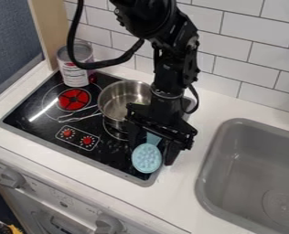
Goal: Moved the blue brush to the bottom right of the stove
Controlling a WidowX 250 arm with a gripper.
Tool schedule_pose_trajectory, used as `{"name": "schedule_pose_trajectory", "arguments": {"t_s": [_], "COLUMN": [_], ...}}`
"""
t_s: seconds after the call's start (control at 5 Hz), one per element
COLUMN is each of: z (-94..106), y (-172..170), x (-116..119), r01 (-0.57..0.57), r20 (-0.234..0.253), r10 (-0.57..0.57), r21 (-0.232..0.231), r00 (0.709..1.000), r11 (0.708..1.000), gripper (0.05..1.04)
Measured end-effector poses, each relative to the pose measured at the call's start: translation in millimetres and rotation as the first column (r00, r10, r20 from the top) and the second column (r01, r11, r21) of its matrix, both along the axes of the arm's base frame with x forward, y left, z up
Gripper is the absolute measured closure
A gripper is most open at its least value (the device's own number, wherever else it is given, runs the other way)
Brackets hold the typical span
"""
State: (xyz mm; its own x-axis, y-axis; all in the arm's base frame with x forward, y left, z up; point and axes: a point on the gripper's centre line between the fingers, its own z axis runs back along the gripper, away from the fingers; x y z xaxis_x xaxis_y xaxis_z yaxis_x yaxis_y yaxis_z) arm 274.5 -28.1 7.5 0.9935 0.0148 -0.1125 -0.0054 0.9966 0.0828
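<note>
Over the front right part of the stove [46,119], the black gripper [153,148] points down with its fingers apart. The light blue brush [147,158] is at the stove's bottom right corner, its round bristled head toward the front edge. Its handle runs back between the fingers and is partly hidden under the gripper. One finger stands to the left of the handle and the other to the right of the head. Whether either finger touches the brush cannot be told.
A steel pot [113,103] stands on the stove behind and left of the gripper. A can [75,68] is at the back left corner, and a fork-like silver utensil [78,118] lies left of the pot. The grey sink [211,169] is on the right.
</note>
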Motion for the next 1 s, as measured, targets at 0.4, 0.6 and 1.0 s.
{"name": "schedule_pose_trajectory", "arguments": {"t_s": [0.4,0.6,1.0], "z": [-1.2,16.7,74.7], "y": [1.8,2.3,25.6], "x": [-5.3,-8.5,-21.9], "r01": [0.003,0.005,-0.062], "r20": [-0.020,-0.012,0.113], "r10": [-0.003,-0.005,0.074], "r21": [0.009,-0.023,-0.110], "r00": [1.000,1.000,0.991], "r11": [1.000,1.000,0.992], "gripper": [0.083,0.083,0.083]}}
